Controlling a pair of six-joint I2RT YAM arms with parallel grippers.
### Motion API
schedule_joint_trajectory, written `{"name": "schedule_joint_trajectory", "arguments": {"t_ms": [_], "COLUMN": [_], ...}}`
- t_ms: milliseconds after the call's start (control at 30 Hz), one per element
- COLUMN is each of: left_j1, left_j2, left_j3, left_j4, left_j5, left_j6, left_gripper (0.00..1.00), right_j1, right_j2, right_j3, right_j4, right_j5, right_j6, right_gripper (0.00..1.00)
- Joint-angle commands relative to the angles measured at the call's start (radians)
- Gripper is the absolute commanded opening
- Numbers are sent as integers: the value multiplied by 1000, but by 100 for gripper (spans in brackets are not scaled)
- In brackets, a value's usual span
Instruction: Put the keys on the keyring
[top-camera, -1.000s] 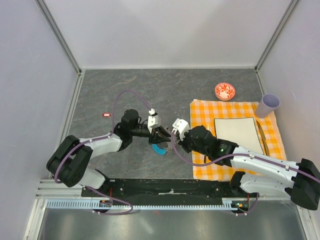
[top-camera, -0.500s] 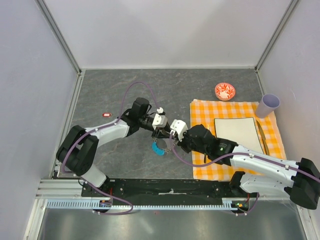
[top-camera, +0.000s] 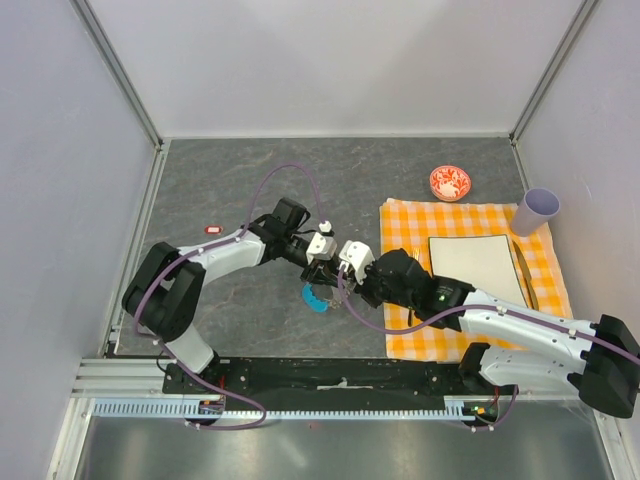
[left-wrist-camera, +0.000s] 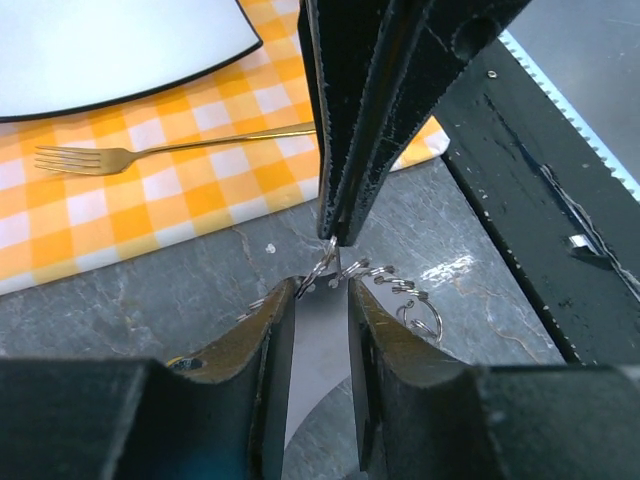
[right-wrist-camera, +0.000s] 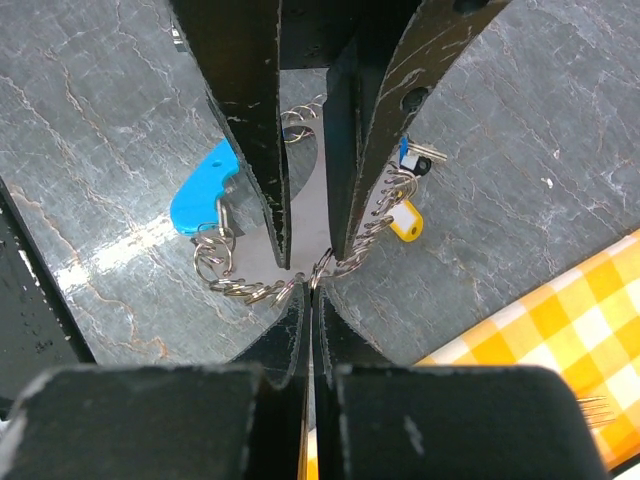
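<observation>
Keyring (right-wrist-camera: 240, 290) chain is held above the grey table (top-camera: 220, 180) between the two arms, just left of the checked cloth (top-camera: 400, 222). Its cyan strap (right-wrist-camera: 203, 192) is at one side, and small keys (right-wrist-camera: 410, 158) are bunched by a yellow tag (right-wrist-camera: 405, 222) at the other. The right gripper (right-wrist-camera: 310, 292) is pinched tight on one ring of the chain. The left gripper (left-wrist-camera: 322, 292) meets it tip to tip, jaws apart with a flat grey plate between them and chain trailing past both tips.
</observation>
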Motion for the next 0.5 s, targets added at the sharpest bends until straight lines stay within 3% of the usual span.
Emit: {"name": "schedule_joint_trajectory", "arguments": {"t_ms": [0, 333, 467], "left_j1": [-2, -13, -19], "left_j2": [19, 40, 54], "left_j3": [52, 84, 91], "left_j4": [-99, -99, -104], "left_j5": [48, 65, 65], "left_j6": [89, 94, 94], "left_gripper": [34, 34, 27], "right_j1": [-1, -1, -3], "right_j2": [-19, -18, -19], "right_j3": [46, 46, 46], "right_j4": [62, 67, 65], "right_j5": [2, -6, -8], "right_j6": [-7, -1, 1], "right_gripper": [0, 0, 0]}}
